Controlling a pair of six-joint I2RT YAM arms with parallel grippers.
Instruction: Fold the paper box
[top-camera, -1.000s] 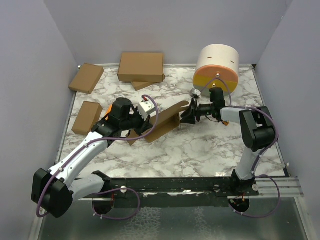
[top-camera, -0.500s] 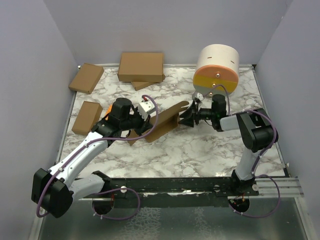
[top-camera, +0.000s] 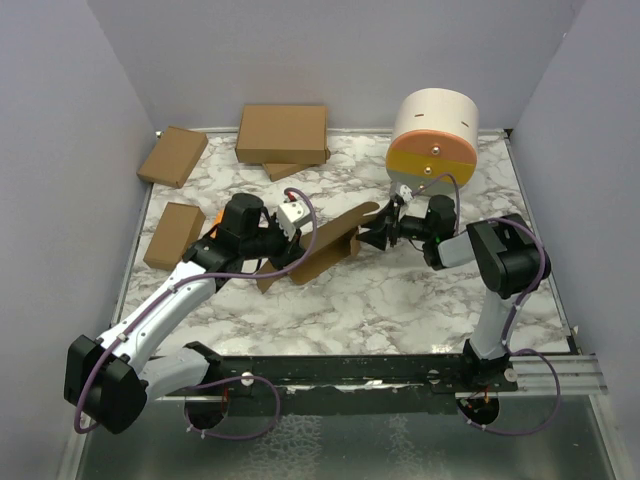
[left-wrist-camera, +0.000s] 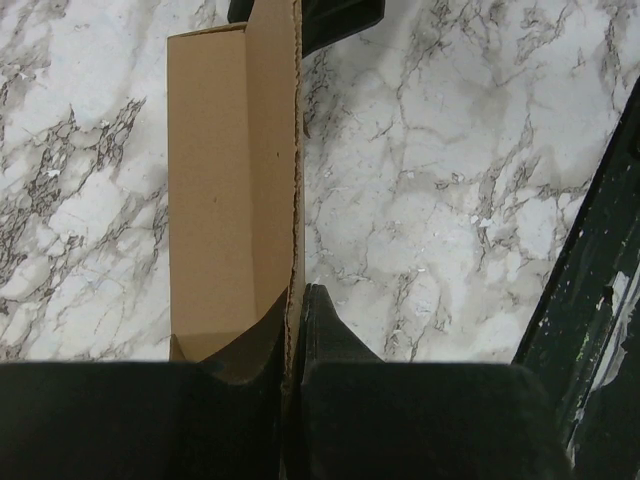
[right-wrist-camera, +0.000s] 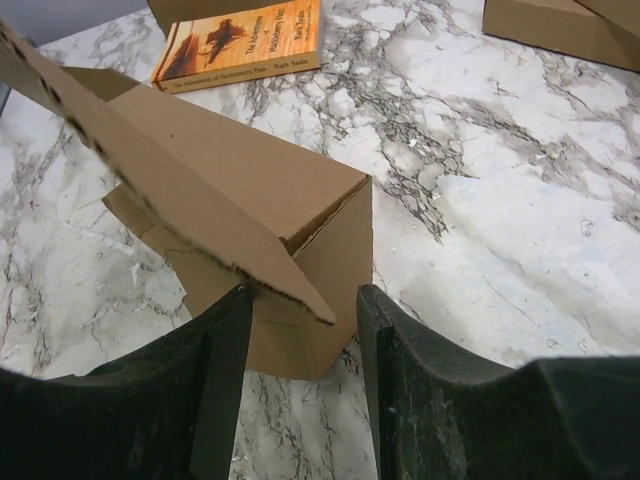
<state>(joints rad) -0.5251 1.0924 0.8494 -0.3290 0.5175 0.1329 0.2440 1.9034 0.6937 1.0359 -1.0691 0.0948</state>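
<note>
The paper box (top-camera: 325, 245) is a half-formed brown carton held up over the marble table between both arms. My left gripper (top-camera: 287, 243) is shut on the box's near side wall, with the cardboard edge pinched between its fingers (left-wrist-camera: 330, 340). The box's open trough (left-wrist-camera: 215, 180) runs away from that gripper. My right gripper (top-camera: 380, 232) is open at the box's far end. In the right wrist view its fingers (right-wrist-camera: 400, 360) straddle the end corner of the box (right-wrist-camera: 250, 190), and a raised flap hangs between them.
An orange printed booklet (right-wrist-camera: 240, 45) lies beyond the box. A larger brown carton (top-camera: 282, 132) and smaller cartons (top-camera: 172, 155) (top-camera: 175, 235) sit at the back left. A white and orange cylinder (top-camera: 433, 135) stands at the back right. A black rail (left-wrist-camera: 600, 300) runs along the near edge.
My right arm's wrist and forearm have shifted a little, drawing closer to the box end; the gripper stays at the box's far end. My left gripper and the box have hardly moved.
</note>
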